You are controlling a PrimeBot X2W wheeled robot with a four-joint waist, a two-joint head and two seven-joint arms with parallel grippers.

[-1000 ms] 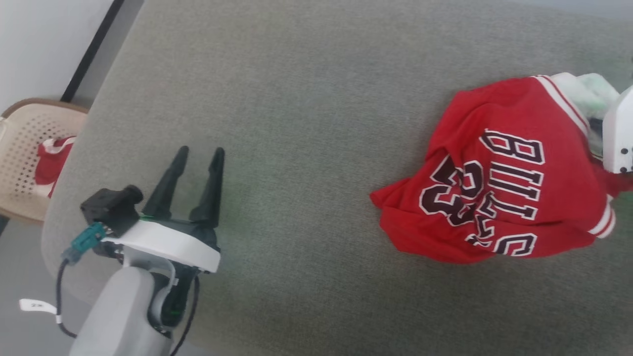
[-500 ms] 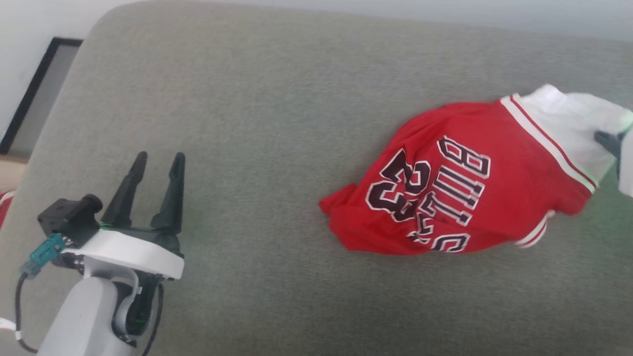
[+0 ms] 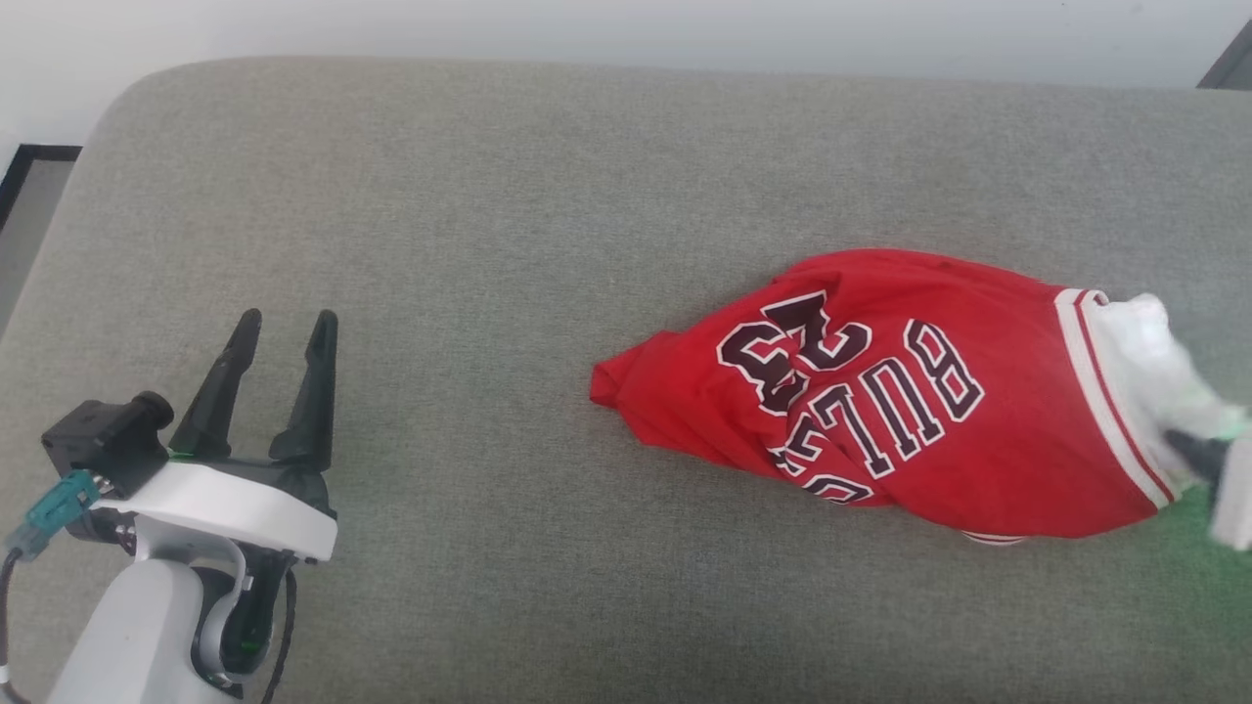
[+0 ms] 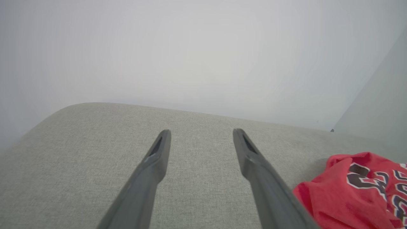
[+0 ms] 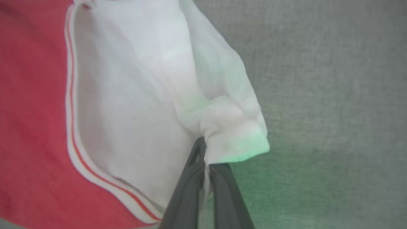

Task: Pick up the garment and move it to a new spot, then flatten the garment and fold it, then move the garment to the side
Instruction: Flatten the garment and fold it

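Head view: your right gripper point(image 3: 1195, 452) is pinching the sleeve point(image 3: 1140, 357) of the shirt point(image 3: 880, 411), which is lying bunched on the cushion point(image 3: 489, 225). Your left gripper point(image 3: 287, 328) is hanging, fingers spread wide. You are likely moving it; next, start flattening.

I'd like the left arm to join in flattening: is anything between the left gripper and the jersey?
Nothing visible does. Bare grey cushion lies between the open left gripper and the garment, whose white sleeve the right gripper is shut on.
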